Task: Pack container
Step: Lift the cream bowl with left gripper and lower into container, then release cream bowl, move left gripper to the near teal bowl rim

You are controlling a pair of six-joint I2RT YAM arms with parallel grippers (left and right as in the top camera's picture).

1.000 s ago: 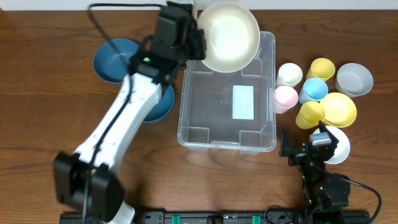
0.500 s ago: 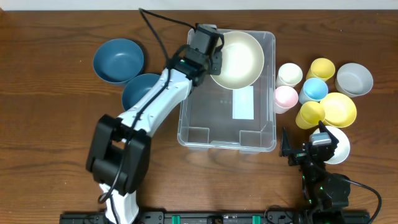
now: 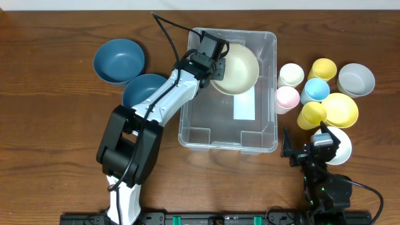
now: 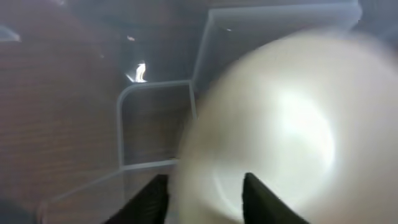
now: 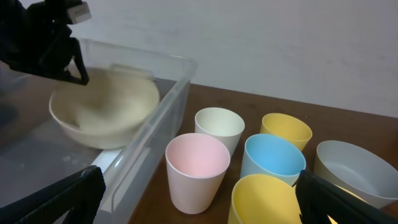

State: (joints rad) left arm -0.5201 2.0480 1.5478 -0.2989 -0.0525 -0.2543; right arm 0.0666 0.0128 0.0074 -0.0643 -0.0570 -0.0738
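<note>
**Cream bowl gripped inside the clear bin**

The left gripper (image 3: 214, 64) was closed on the rim of a cream bowl (image 3: 239, 67). The bowl was inside the upper part of the clear container (image 3: 206, 125), which sat at the centre of the overhead frame. At the lower right, the right gripper (image 3: 305, 144) had its jaws wide apart and held nothing. A yellow cup (image 3: 287, 98) stood just above it.

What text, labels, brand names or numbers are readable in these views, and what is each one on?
No text can be read in any view.
The white label on the base of the container: no print can be made out; it is too small overhead and out of sight in the left wrist view.
The cream bowl and the cups: plain, with no visible markings.
</note>
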